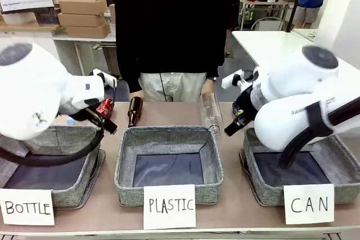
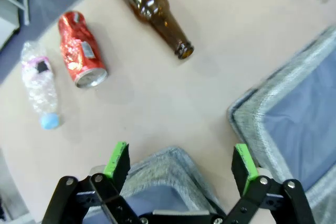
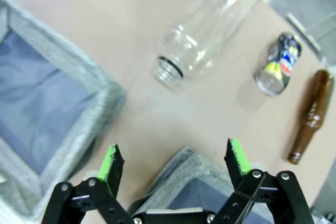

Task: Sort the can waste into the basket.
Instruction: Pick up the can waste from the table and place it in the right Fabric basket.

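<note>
Your left pincer [image 2: 181,162] is spread wide, nothing between its green pads, and it hangs over a corner of the BOTTLE basket [image 2: 163,172]; past it the dented red can [image 2: 80,48] lies on its side on the table [image 2: 157,93], between a crushed plastic bottle [image 2: 39,85] with a blue cap and a brown glass bottle [image 2: 152,11], touching neither. Your right pincer [image 3: 176,162] is likewise spread and empty, above a corner of the CAN basket [image 3: 190,176]; the dark blue can [image 3: 278,62] lies on the table farther out, between a clear plastic bottle [image 3: 210,30] and a second brown glass bottle [image 3: 310,116], apart from both; so both cans sit outside the CAN basket. The PLASTIC basket [image 1: 126,167] stands in the middle, and a person [image 1: 169,26] in black stands at the table's far side.
</note>
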Available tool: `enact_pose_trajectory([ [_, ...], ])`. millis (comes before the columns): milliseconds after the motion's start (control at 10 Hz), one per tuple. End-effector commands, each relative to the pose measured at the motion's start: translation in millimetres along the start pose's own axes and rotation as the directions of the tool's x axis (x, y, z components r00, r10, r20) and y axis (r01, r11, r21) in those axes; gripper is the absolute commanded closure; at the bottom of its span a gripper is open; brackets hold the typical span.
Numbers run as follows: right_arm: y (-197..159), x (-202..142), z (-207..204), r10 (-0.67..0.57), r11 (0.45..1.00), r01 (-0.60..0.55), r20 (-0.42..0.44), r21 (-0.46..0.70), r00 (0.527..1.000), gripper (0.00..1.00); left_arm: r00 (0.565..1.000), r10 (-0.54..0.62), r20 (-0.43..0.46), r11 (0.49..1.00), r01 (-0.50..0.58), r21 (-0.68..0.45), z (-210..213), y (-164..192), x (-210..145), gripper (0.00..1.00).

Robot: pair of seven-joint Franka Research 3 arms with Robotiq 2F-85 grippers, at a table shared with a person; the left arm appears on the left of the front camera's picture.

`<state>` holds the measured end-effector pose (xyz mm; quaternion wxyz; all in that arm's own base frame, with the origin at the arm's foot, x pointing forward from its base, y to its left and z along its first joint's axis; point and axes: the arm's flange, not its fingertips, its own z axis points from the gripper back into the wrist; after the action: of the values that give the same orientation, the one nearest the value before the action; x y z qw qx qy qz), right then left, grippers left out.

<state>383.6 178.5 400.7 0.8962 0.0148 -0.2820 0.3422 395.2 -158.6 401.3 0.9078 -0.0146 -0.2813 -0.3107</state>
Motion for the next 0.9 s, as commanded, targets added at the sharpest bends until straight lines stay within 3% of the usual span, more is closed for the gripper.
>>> enact_pose_trajectory([
  [0,7,-22,123,0.123,0.992,-0.123,0.069,-0.015,0.990,0.00,0.997,-0.046,0.058,0.998,0.048,-0.030,129,0,-17,0.00],
  [100,10,-40,169,0.132,0.991,-0.127,0.115,-0.052,0.985,0.00,0.996,-0.039,0.082,0.998,0.034,0.054,179,-6,-33,0.00],
  [200,11,-60,197,0.113,0.982,-0.094,0.111,-0.165,0.987,0.00,0.986,-0.088,0.144,0.996,0.083,0.037,208,-11,-54,0.00],
  [300,12,-83,209,0.067,0.959,-0.041,0.081,-0.279,0.994,0.00,0.981,-0.124,0.147,0.992,0.123,0.015,213,-17,-75,0.00],
  [400,10,-93,201,0.066,0.932,-0.032,0.081,-0.361,0.995,0.00,0.990,-0.092,0.102,0.988,0.078,0.131,194,-17,-79,0.00],
  [500,-4,3,209,0.103,0.984,-0.084,0.120,-0.158,0.987,0.00,0.988,-0.077,0.135,0.997,0.073,0.038,217,-2,2,0.00],
  [600,-11,-11,242,0.097,0.966,-0.066,0.116,-0.250,0.988,0.00,0.987,-0.089,0.136,0.995,0.081,0.065,243,-3,-11,0.00],
  [700,-13,-7,236,0.005,0.997,0.006,0.135,-0.079,0.991,0.00,0.979,-0.131,0.154,0.949,0.169,-0.265,237,-2,-4,0.00],
  [800,-29,-20,265,-0.288,0.940,0.231,0.223,0.253,0.931,0.00,0.981,0.041,0.191,0.825,0.074,-0.560,254,27,-10,0.00],
])
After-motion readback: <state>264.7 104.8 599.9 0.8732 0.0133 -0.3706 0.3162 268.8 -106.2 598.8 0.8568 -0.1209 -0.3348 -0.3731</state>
